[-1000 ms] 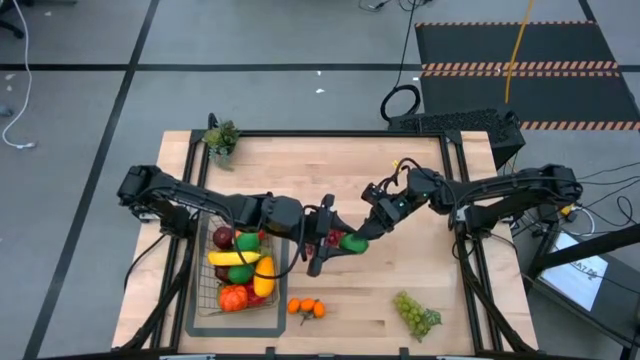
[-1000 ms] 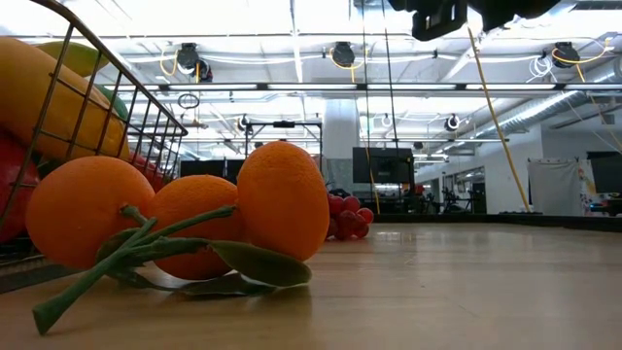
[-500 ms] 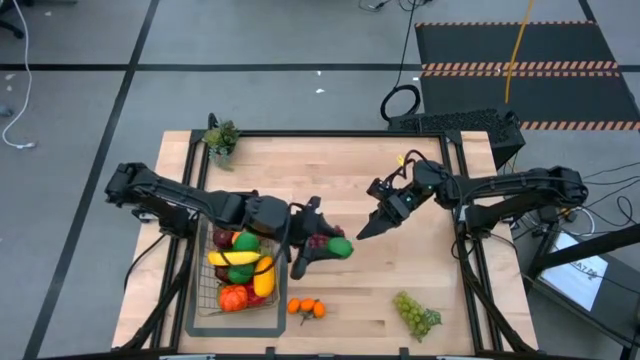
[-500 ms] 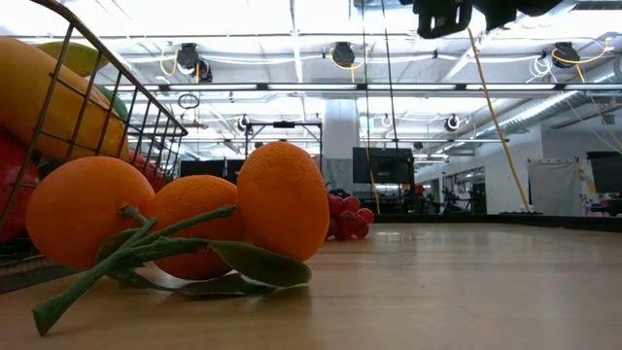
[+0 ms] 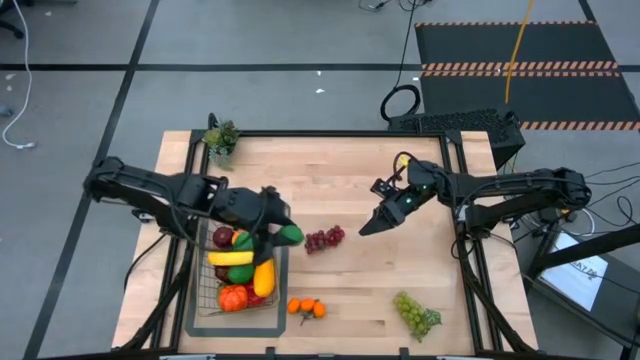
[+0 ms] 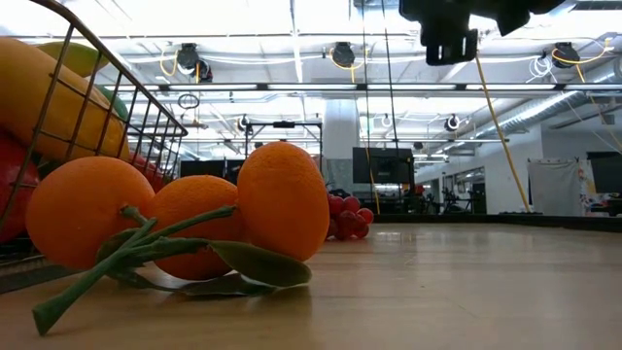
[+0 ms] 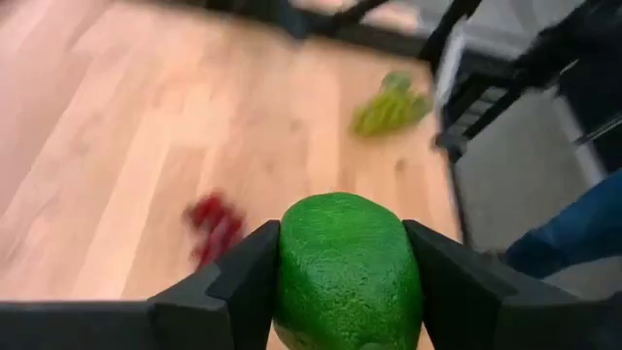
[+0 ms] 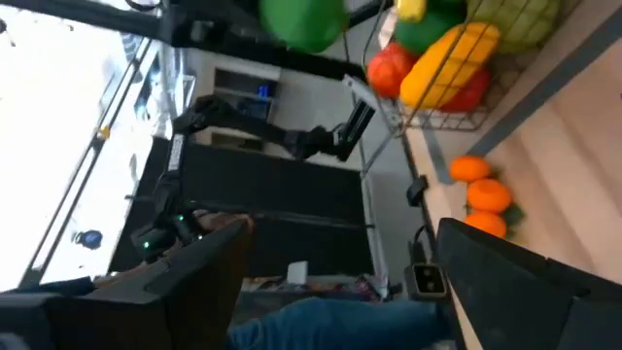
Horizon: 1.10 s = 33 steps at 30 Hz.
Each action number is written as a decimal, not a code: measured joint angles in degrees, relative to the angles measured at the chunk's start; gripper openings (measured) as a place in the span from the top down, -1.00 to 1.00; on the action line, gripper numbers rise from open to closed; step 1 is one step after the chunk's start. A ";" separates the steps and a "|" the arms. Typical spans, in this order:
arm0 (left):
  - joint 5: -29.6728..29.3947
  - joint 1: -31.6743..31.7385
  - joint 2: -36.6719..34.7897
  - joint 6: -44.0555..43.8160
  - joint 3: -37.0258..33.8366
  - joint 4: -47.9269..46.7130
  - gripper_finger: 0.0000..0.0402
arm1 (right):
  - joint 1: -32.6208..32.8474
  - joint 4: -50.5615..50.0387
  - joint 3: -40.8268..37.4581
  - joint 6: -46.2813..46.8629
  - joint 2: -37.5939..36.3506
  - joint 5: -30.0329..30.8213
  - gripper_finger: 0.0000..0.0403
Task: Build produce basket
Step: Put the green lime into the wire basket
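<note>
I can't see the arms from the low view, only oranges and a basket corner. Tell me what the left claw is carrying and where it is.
Observer: The left claw is shut on a green lime, held above the basket's right rim.
Operator: Now report the right claw.
Observer: The right claw is open and empty, above bare table to the right of the red grapes.
Operator: List what lies outside the basket.
Observer: Besides your oranges and those red grapes, a bunch of green grapes lies on the right arm's side of the table.
</note>
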 joint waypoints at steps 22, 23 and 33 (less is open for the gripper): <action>-10.07 -0.44 -18.94 -8.39 -16.67 -26.79 -0.03 | 0.55 -0.24 0.02 12.97 -0.07 29.81 -0.64; -10.05 -0.44 -20.02 -8.41 -18.03 -27.17 -0.03 | 0.79 -0.19 0.02 13.99 -0.07 31.45 -0.64; -3.61 -0.44 -26.12 -11.72 -26.39 -30.80 -0.03 | 6.20 7.74 0.02 18.15 -0.05 49.40 -0.64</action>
